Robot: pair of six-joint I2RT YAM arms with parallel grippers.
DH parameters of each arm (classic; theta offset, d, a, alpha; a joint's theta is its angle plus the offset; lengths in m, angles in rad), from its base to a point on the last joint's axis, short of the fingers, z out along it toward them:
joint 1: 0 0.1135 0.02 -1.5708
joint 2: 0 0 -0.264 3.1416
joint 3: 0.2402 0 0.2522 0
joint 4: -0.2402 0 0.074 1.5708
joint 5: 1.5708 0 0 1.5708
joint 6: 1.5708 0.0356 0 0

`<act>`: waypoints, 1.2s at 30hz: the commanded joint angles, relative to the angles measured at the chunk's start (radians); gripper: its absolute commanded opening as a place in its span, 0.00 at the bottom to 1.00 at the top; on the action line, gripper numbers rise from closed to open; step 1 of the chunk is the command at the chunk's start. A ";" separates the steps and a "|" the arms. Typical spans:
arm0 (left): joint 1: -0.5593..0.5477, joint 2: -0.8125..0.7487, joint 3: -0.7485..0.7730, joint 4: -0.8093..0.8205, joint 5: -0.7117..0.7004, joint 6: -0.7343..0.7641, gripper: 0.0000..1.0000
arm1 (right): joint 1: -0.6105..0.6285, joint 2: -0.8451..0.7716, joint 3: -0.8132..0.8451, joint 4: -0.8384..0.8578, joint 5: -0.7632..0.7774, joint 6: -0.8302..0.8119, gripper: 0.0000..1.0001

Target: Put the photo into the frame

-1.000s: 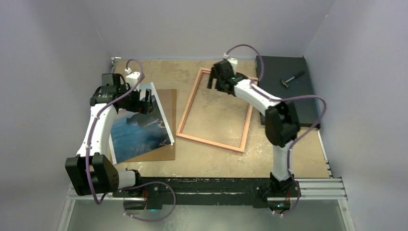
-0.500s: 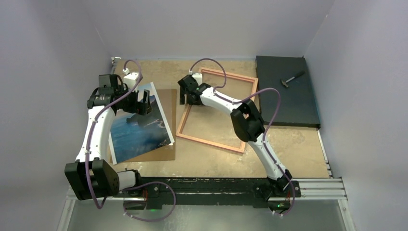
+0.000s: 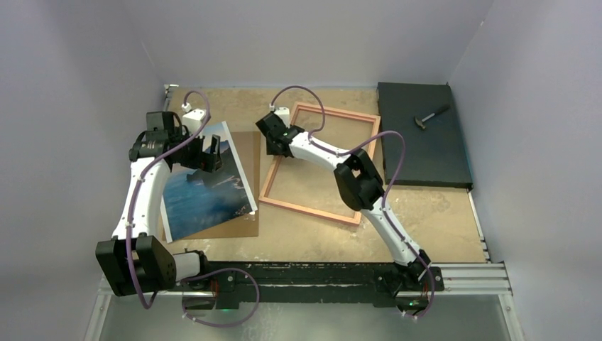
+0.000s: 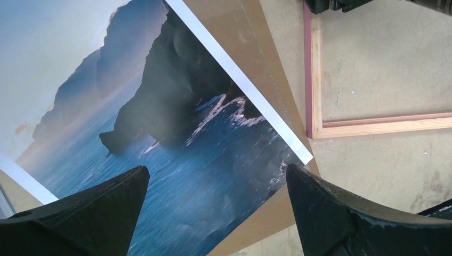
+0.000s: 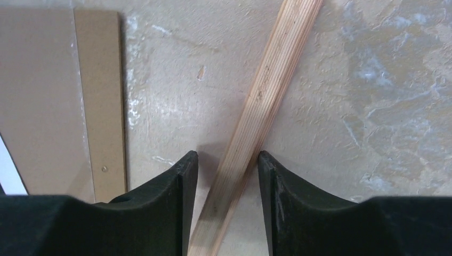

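Observation:
The photo [image 3: 206, 190] lies on a brown backing board [image 3: 245, 145] at the left; it shows dark cliffs over blue sea and has a white border [image 4: 250, 85]. My left gripper [image 3: 208, 153] hovers over it, wide open and empty [image 4: 216, 176]. The frame [image 3: 312, 207] lies flat mid-table with its pale wood back up. My right gripper [image 3: 273, 144] is at the upper part of its left rail [image 5: 272, 90]. The jaws [image 5: 228, 157] straddle that rail, half closed. A gap shows beside the left finger [image 5: 181, 176].
A black mat [image 3: 426, 153] with a small hammer [image 3: 431, 116] lies at the back right. The backing board's edge [image 5: 101, 106] lies just left of the right gripper. The frame's near corner [image 4: 314, 130] sits close to the photo's corner.
The right arm swung from the frame's far rail over to its left rail, and its jaws narrowed around the rail. The left arm and the photo stayed put.

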 commanded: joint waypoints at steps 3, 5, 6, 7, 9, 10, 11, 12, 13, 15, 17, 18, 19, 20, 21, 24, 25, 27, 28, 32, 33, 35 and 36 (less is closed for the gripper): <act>0.011 -0.029 -0.014 0.019 -0.028 0.025 1.00 | 0.047 -0.029 -0.054 0.019 0.022 -0.030 0.38; 0.011 -0.029 -0.014 0.022 -0.034 0.024 1.00 | 0.056 -0.051 -0.092 0.034 0.015 -0.030 0.33; 0.011 -0.029 -0.015 0.022 -0.036 0.024 1.00 | 0.061 -0.061 -0.106 0.044 0.008 -0.034 0.31; 0.011 -0.029 -0.015 0.021 -0.038 0.022 1.00 | 0.068 -0.070 -0.120 0.048 0.007 -0.040 0.30; 0.011 -0.033 -0.015 0.019 -0.039 0.022 1.00 | 0.080 -0.087 -0.143 0.057 0.002 -0.053 0.28; 0.012 -0.035 -0.016 0.019 -0.039 0.022 1.00 | 0.084 -0.097 -0.162 0.064 -0.004 -0.063 0.27; 0.012 -0.038 -0.019 0.020 -0.038 0.022 1.00 | 0.086 -0.109 -0.181 0.073 -0.013 -0.073 0.26; 0.012 -0.040 -0.023 0.022 -0.038 0.022 1.00 | 0.087 -0.120 -0.203 0.076 -0.023 -0.081 0.26; 0.012 -0.040 -0.026 0.025 -0.037 0.020 1.00 | 0.088 -0.136 -0.224 0.069 -0.035 -0.076 0.26; 0.011 -0.039 -0.033 0.027 -0.033 0.020 1.00 | 0.089 -0.169 -0.280 0.079 -0.048 -0.086 0.25; 0.012 -0.035 -0.039 0.030 -0.031 0.019 1.00 | 0.089 -0.212 -0.350 0.116 -0.072 -0.104 0.25; 0.012 -0.031 -0.042 0.031 -0.029 0.020 1.00 | 0.089 -0.231 -0.383 0.130 -0.074 -0.105 0.26; 0.013 -0.026 -0.045 0.031 -0.029 0.021 1.00 | 0.090 -0.246 -0.408 0.140 -0.077 -0.103 0.30; 0.013 -0.022 -0.044 0.030 -0.032 0.020 1.00 | 0.091 -0.258 -0.428 0.147 -0.078 -0.102 0.36; 0.013 -0.016 -0.041 0.029 -0.034 0.020 1.00 | 0.094 -0.267 -0.438 0.147 -0.070 -0.094 0.41; 0.016 -0.002 -0.023 0.019 -0.043 0.017 1.00 | 0.105 -0.273 -0.431 0.145 -0.051 -0.074 0.56; 0.018 0.002 -0.013 0.015 -0.047 0.017 1.00 | 0.107 -0.272 -0.416 0.143 -0.050 -0.069 0.60; 0.018 0.009 0.021 -0.009 -0.067 0.020 1.00 | 0.108 -0.273 -0.373 0.126 -0.051 -0.054 0.66; 0.019 0.013 0.042 -0.020 -0.083 0.023 1.00 | 0.108 -0.277 -0.337 0.115 -0.052 -0.053 0.71; 0.038 0.028 0.133 -0.068 -0.155 0.059 1.00 | 0.113 -0.364 -0.270 0.122 -0.043 -0.080 0.94; 0.047 0.030 0.160 -0.080 -0.171 0.067 1.00 | 0.118 -0.396 -0.271 0.152 -0.036 -0.111 0.98; 0.078 0.035 0.210 -0.105 -0.190 0.084 1.00 | 0.120 -0.462 -0.296 0.262 -0.036 -0.207 0.99; 0.098 0.041 0.234 -0.125 -0.191 0.095 1.00 | 0.119 -0.482 -0.305 0.293 -0.049 -0.220 0.99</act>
